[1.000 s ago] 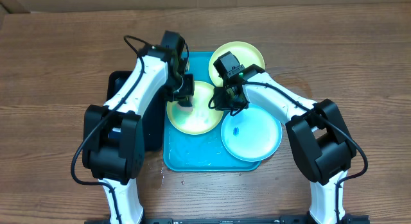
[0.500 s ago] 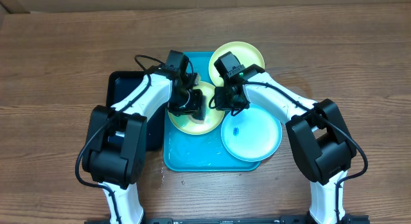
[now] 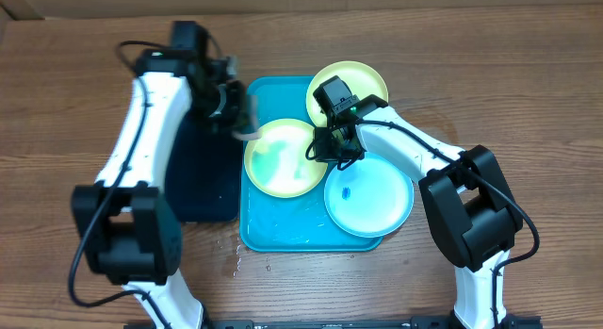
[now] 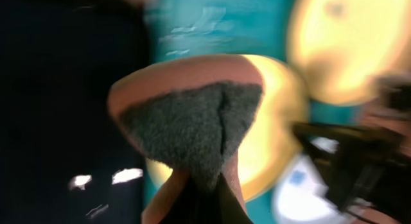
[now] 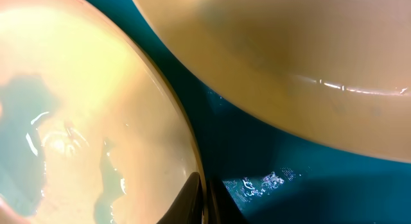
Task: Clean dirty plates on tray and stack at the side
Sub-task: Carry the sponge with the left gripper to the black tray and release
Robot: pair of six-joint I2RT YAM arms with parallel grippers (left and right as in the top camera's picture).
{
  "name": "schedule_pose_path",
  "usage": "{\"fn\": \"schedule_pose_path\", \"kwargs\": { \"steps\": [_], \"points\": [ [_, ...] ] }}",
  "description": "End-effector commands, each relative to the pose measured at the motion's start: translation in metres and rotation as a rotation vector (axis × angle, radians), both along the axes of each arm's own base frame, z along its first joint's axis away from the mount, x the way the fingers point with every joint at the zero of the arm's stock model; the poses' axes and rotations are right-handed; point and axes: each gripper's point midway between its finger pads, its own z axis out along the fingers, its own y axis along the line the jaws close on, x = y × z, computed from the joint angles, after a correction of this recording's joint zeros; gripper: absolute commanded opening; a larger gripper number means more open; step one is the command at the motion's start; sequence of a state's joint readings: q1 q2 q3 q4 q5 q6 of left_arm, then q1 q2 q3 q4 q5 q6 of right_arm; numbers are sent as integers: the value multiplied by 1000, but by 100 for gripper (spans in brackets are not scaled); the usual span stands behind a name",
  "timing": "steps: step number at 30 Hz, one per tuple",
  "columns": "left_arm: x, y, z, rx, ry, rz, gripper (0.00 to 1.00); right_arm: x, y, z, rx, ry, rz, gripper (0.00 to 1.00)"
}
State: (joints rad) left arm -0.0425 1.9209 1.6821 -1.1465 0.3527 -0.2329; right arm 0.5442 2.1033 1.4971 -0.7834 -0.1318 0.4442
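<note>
**A:** The left claw (image 3: 236, 114), what has it got?

**B:** It is clenched on a sponge (image 4: 192, 115), salmon-pink with a grey scouring face turned to the wrist camera. The claw hangs raised and blurred over the far left corner of the tray (image 3: 283, 233), clear of every plate.

**A:** And the right claw (image 3: 327, 148)?

**B:** It is pinched tight on the right rim of the centre plate (image 3: 281, 159). In the wrist view its tips meet right at that edge.

**A:** Where do the plates sit?

**B:** The centre plate, yellow-green with pale wet patches, lies flat inside the tray. The far plate (image 3: 363, 82), also yellow-green, overhangs the tray's far right corner. The cyan plate (image 3: 372, 202) rests on the near right part, spilling over the edge, with a small blue smear on it.

**A:** How do the arms stand?

**B:** The left arm stretches far forward along the left side, then bends right at the wrist. The right arm comes up from the near right and its forearm slants left, with the wrist over the gap between the three plates.

**A:** What lies beyond the tray?

**B:** A black tray (image 3: 203, 188) lies just to its left, on a wooden table (image 3: 75, 84).
</note>
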Motion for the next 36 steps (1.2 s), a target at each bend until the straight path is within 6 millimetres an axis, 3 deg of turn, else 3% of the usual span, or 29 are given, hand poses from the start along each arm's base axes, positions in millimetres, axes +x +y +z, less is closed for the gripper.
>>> {"fn": "schedule_pose_path", "kwargs": {
  "steps": [1,4,10,14,15,16,17,18,20,24,25,27,29,30,31,32,36],
  "points": [
    [-8,71,-7,324,36,152,4,-1,4,-1,6,-3,5,5],
    [-17,97,-28,455,71,209,4,-1,4,-1,6,-3,5,5],
    [-22,105,-70,500,57,218,10,-2,3,-1,4,0,6,5],
    [-23,105,-80,499,50,220,10,-3,2,-1,1,5,5,5],
    [-22,105,-80,496,47,221,18,-3,2,-1,1,6,5,5],
    [-21,106,-76,498,45,211,61,-3,2,-1,1,6,6,6],
    [-20,107,-72,499,46,207,66,-3,2,-2,0,7,6,6],
    [-18,109,-63,493,46,216,66,-4,2,-2,-1,9,6,19],
    [-7,106,-36,415,28,234,70,-5,1,-2,-3,13,6,35],
    [17,94,31,192,-88,252,73,-5,1,-2,-3,13,6,41],
    [25,88,68,75,-173,241,73,-5,1,-2,-4,15,6,41],
    [27,89,116,-50,-289,242,73,-6,0,-2,-7,19,6,40],
    [19,103,160,-107,-399,272,74,-7,0,-3,-8,21,5,40],
    [13,111,172,-103,-430,292,78,-6,0,-2,-7,19,6,40],
    [5,121,183,-90,-457,317,92,-6,0,-2,-7,19,6,40],
    [-4,133,192,-62,-478,350,100,-5,1,-2,-5,16,5,40],
    [-38,171,203,62,-470,476,100,0,4,-1,10,-8,6,40]
  ]
}}
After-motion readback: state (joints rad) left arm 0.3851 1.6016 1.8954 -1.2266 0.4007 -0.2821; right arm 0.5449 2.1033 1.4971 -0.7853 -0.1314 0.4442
